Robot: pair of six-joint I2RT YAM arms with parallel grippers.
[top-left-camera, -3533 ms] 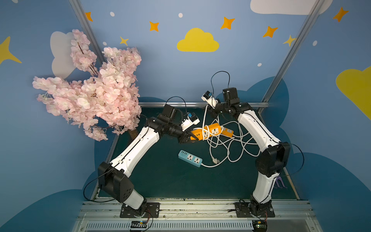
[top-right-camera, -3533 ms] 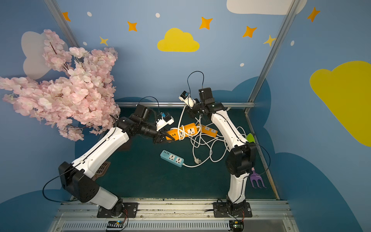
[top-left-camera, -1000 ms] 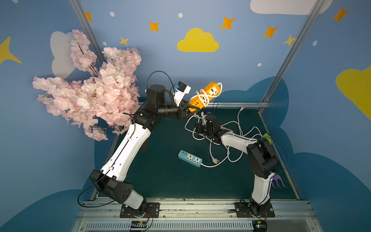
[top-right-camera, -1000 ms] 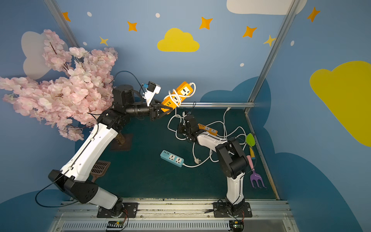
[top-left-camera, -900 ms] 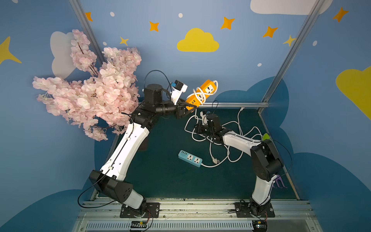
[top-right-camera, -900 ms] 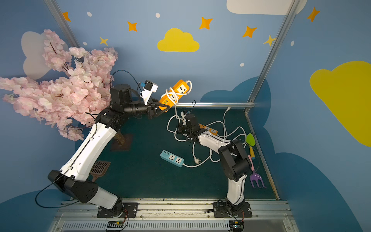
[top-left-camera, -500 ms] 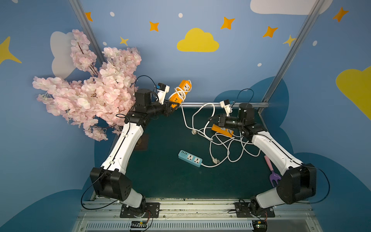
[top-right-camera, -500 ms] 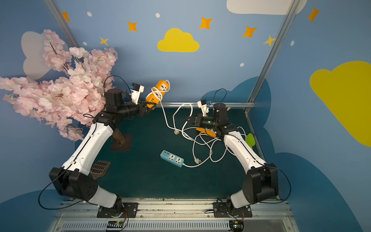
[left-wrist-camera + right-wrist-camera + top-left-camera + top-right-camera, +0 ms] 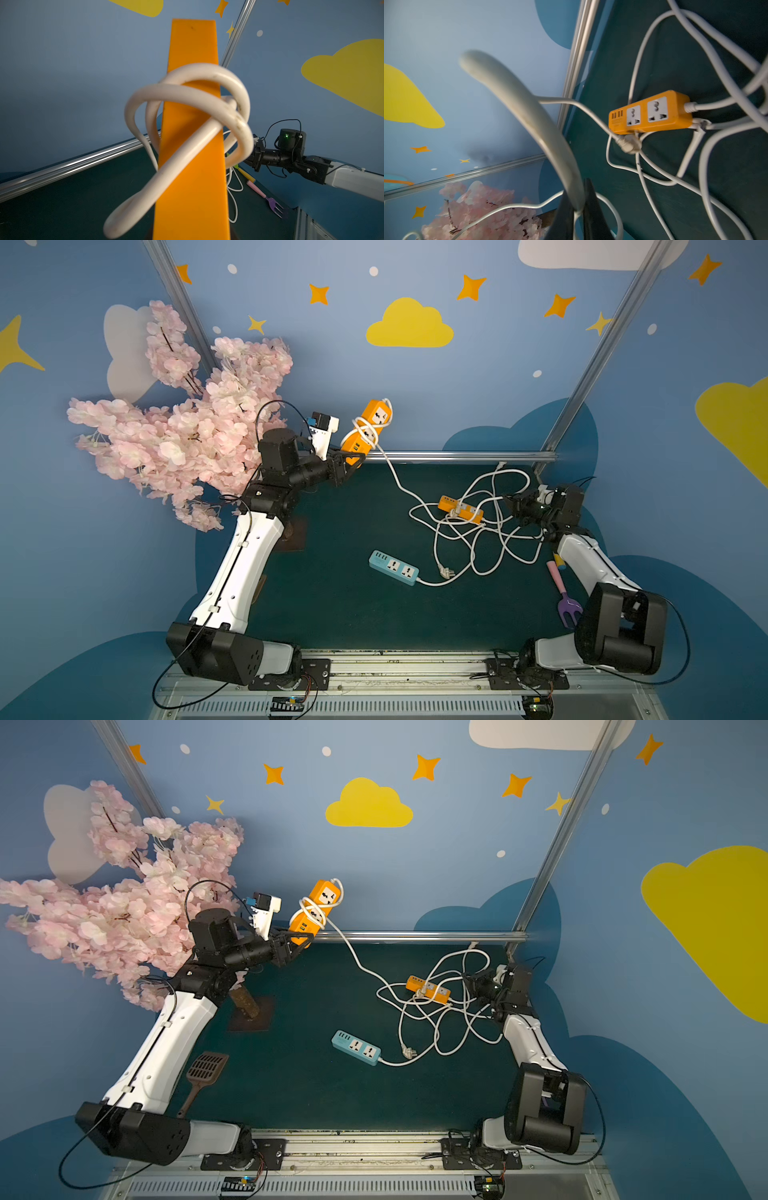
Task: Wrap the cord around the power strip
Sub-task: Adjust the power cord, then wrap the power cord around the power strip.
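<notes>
- Progress, in both top views: we count about 2 loops of white cord around the orange power strip. The left gripper holds it clamped by 1 end, raised and tilted above the back rail. We judge most cord unwrapped; it trails into a tangle on the mat.
- Left wrist view: the loops sit loose and crossed over the strip's plain orange back; that gripper's fingers are hidden.
- Right wrist view: the right gripper pinches a cord strand between nearly closed fingers, near a second orange strip.
</notes>
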